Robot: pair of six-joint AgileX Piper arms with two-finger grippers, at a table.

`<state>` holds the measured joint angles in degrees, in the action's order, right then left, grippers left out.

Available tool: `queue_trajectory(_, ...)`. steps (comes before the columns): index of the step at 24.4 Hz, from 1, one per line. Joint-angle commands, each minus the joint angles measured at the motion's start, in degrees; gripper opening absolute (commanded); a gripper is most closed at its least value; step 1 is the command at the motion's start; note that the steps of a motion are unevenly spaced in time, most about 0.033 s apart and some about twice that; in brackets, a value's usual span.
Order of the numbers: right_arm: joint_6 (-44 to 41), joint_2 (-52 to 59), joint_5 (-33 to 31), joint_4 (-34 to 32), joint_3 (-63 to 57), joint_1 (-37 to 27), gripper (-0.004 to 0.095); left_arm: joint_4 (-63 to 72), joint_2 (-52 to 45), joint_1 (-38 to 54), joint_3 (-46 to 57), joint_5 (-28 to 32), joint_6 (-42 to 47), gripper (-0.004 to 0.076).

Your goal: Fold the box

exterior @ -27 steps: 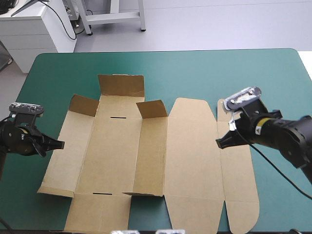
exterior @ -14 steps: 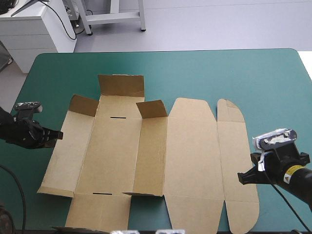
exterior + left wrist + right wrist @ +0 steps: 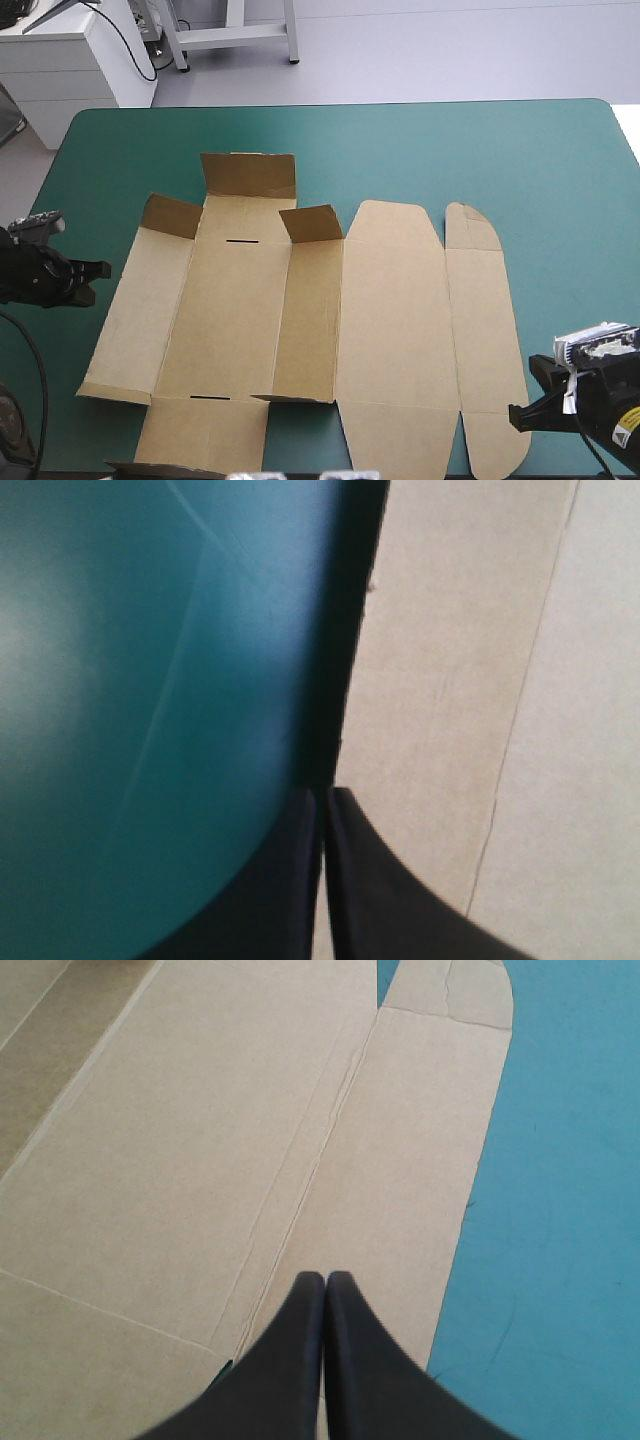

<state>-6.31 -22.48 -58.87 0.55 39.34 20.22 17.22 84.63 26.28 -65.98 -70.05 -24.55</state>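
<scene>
Teal-green table [image 3: 430, 150] cover all round, and the brown box [image 3: 230, 320] lies on it as a cut sheet, mostly flat. It's only slightly folded up yet.

Only a few bits of the box stand up. The far flap [image 3: 249, 175] along its back edge is raised. The left corner flap [image 3: 171, 215] and the inner corner flap [image 3: 311, 222], either side of the base panel, are tilted up too. That base panel has two thin dark cuts, a far slot [image 3: 241, 241] and a near slot [image 3: 210, 397]. The box's right half is the wide lid panel [image 3: 395, 330], lying flat. A narrow strip [image 3: 487, 320] with rounded ends runs along the box's right edge.

The left jaws are pressed together into one point with nothing between them. They sit just off the box's left edge and aim at it. From above there's a bit of cover between tip and board. In the left wrist view the tip sits right by that edge, which has a dark shadow along it.

The right jaws are pressed together too, also empty. They're at the box's near right corner, tip over the narrow strip, close to the crease where it meets the lid panel. Can't tell if they actually touch the board.
</scene>
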Motion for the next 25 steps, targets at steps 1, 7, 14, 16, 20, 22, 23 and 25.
queue_trajectory(1,-0.8,0.3,2.8,-0.5,-0.5,-0.4,-0.0021,1.8,-1.9,0.0,1.0,-4.3,-0.2,0.0019)
queue_trajectory(7,-0.8,0.3,3.0,-0.5,-2.9,-0.4,-0.0021,1.8,-1.9,0.0,3.5,-4.2,-0.8,0.0018)
queue_trajectory(14,-0.8,0.3,3.3,-0.5,-3.7,-0.4,-0.0021,0.7,-1.8,-3.0,3.5,-3.8,-2.4,0.0463)
queue_trajectory(16,-0.8,0.3,3.3,-0.2,-3.7,-0.4,-0.0021,-1.5,-1.7,-3.6,3.5,-3.4,0.0,0.0551)
queue_trajectory(20,-0.8,0.3,3.2,-0.1,-3.7,-0.4,-0.0021,-3.2,-1.5,-4.3,3.5,-3.8,2.3,0.0564)
queue_trajectory(22,-0.8,0.3,3.3,-0.1,-3.7,-0.4,-0.0021,-1.1,-0.3,-5.1,3.5,-3.9,2.3,0.0560)
queue_trajectory(23,-0.8,0.3,3.3,-0.1,-3.7,-0.4,-0.0021,-0.3,0.8,-5.4,4.0,-4.2,2.3,0.0561)
queue_trajectory(25,-0.8,0.3,3.4,-0.1,-3.7,-0.4,-0.0021,2.2,2.6,-6.1,5.9,-4.2,2.3,0.0561)
